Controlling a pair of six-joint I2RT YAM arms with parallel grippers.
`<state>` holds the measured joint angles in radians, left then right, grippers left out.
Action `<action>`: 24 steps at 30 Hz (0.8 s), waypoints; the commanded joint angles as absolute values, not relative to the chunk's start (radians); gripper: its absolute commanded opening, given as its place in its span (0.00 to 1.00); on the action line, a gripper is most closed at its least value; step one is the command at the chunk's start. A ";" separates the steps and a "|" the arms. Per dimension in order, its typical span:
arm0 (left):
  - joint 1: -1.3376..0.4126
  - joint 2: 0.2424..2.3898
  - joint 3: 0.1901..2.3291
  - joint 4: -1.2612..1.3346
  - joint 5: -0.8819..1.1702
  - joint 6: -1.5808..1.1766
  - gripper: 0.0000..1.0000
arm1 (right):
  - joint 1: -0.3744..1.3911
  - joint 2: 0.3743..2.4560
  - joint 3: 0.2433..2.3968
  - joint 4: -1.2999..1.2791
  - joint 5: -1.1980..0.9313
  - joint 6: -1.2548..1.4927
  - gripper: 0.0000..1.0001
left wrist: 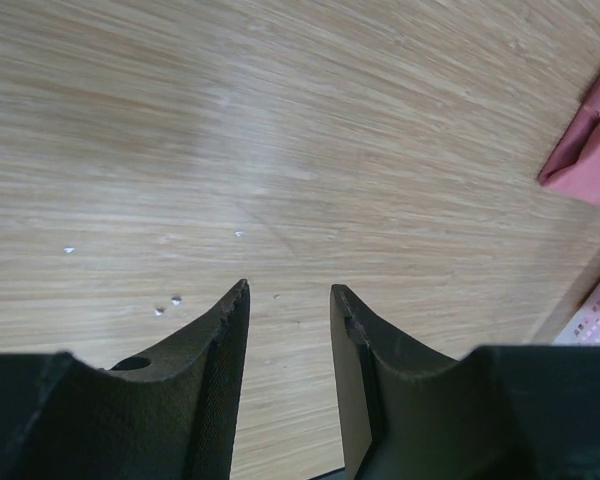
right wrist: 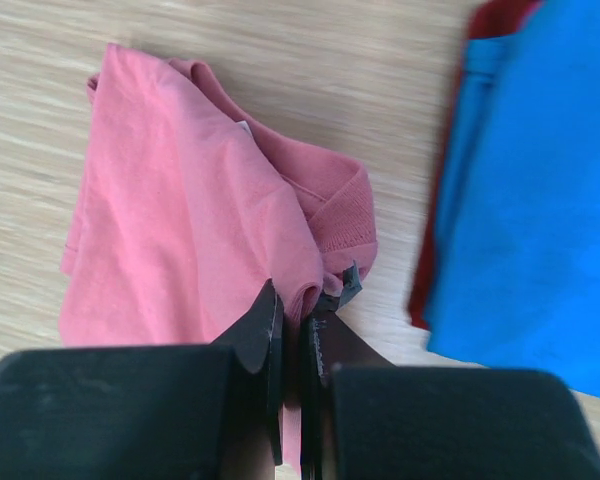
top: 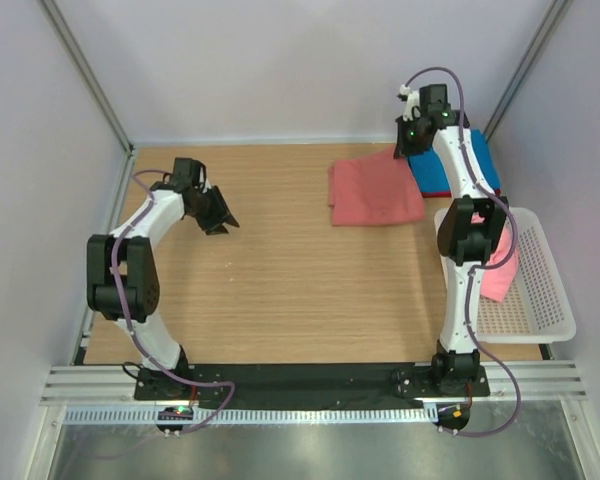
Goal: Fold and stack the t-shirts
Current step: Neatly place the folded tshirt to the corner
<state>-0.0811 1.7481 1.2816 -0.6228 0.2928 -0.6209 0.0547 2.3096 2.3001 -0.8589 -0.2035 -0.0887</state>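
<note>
A folded salmon-red t-shirt (top: pixel 375 190) lies at the back right of the table. My right gripper (right wrist: pixel 298 310) is shut on its edge near the collar, and a fold of the salmon-red t-shirt (right wrist: pixel 190 230) is pinched between the jaws. A blue t-shirt (top: pixel 458 165) lies folded just to its right, on top of a dark red t-shirt (right wrist: pixel 435 250) that shows only as a thin edge. A brighter pink t-shirt (top: pixel 498 268) hangs in the white basket (top: pixel 540 290). My left gripper (left wrist: pixel 288 292) hovers open over bare wood at the left, holding nothing.
The white mesh basket stands at the table's right edge, next to my right arm. Metal frame posts and grey walls close in the back and sides. A corner of the salmon-red t-shirt (left wrist: pixel 590 150) shows at the right of the left wrist view.
</note>
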 commanded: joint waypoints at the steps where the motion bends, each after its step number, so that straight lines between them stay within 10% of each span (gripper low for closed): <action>1: -0.106 1.775 1.318 -0.560 0.328 -0.638 0.39 | 0.026 2.243 2.407 -0.925 -0.124 -0.189 0.01; 24: -0.132 1.947 1.557 -0.724 0.324 -0.623 0.39 | -0.210 2.489 2.720 -0.541 -0.132 -0.324 0.01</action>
